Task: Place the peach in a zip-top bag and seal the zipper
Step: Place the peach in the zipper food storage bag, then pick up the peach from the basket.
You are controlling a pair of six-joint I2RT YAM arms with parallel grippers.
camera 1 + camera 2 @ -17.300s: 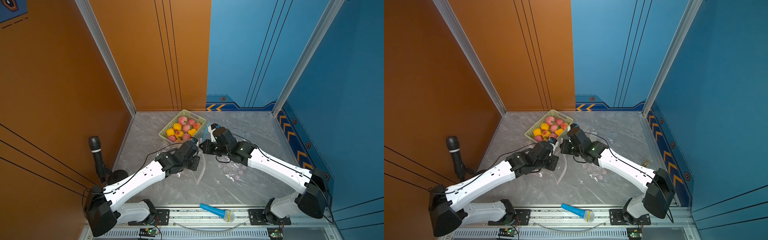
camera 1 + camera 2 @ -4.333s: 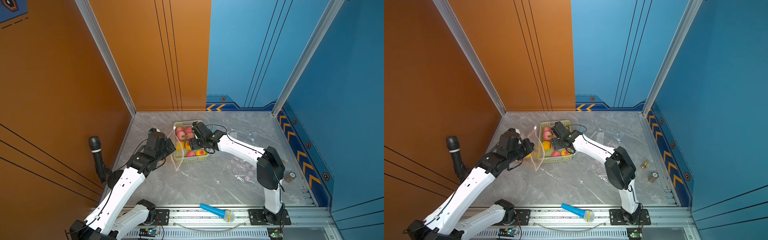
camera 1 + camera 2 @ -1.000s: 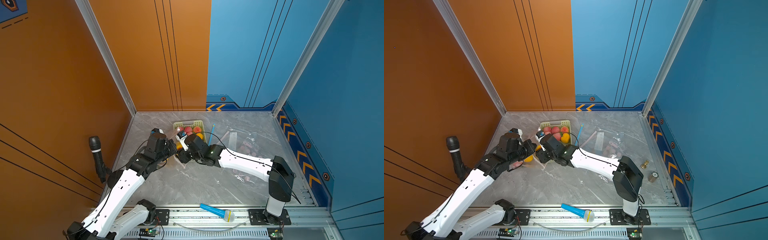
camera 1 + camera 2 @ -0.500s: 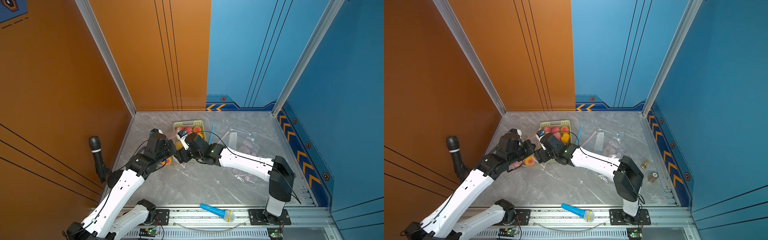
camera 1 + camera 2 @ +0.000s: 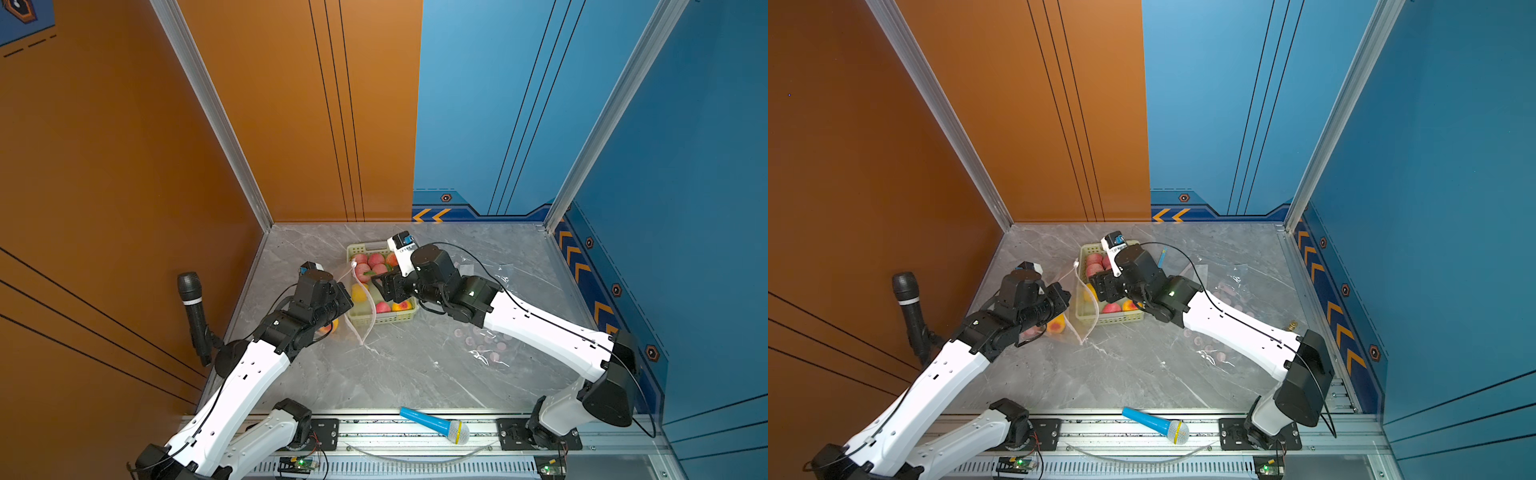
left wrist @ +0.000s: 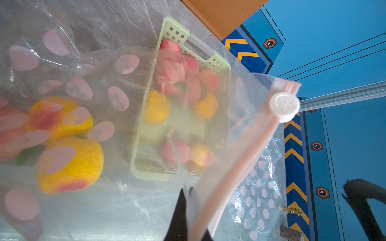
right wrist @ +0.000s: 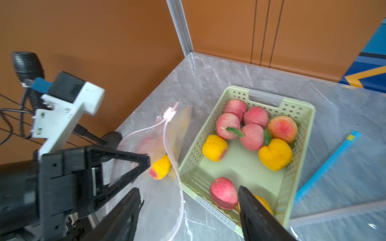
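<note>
Two yellow-and-red peaches (image 6: pixel 71 164) are seen inside the zip-top bag (image 6: pixel 125 68), with part of a pinker fruit beside them at the edge of the left wrist view. In both top views one of them shows through the film, low against the marble table (image 5: pixel 407 374) and partly hidden under the left arm. The bag is held up by its mouth, just beside the basket (image 7: pixel 300 108). The two pink zipper tracks are parted into a loop, so the mouth is not sealed. The white slider (image 7: pixel 169 113) sits at the far end of the zipper. The fingers of the left gripper (image 6: pixel 187 194) are pressed together on the bag's edge, just beside the zipper strip. The right gripper (image 7: pixel 188 187) is held above the near corner of the basket and the bag's mouth; its fingers are spread wide apart, and nothing is seen between them. Other peaches (image 7: pixel 252 136), pink and yellow, are left loose in the basket. A second bag (image 5: pixel 482 340) with pink dots lies flat on the table under the right arm, and a blue strip (image 7: pixel 325 167) lies to the right of the basket. A blue microphone (image 5: pixel 432 426) rests on the front rail, and a black microphone (image 5: pixel 193 307) is mounted by the orange wall.
</note>
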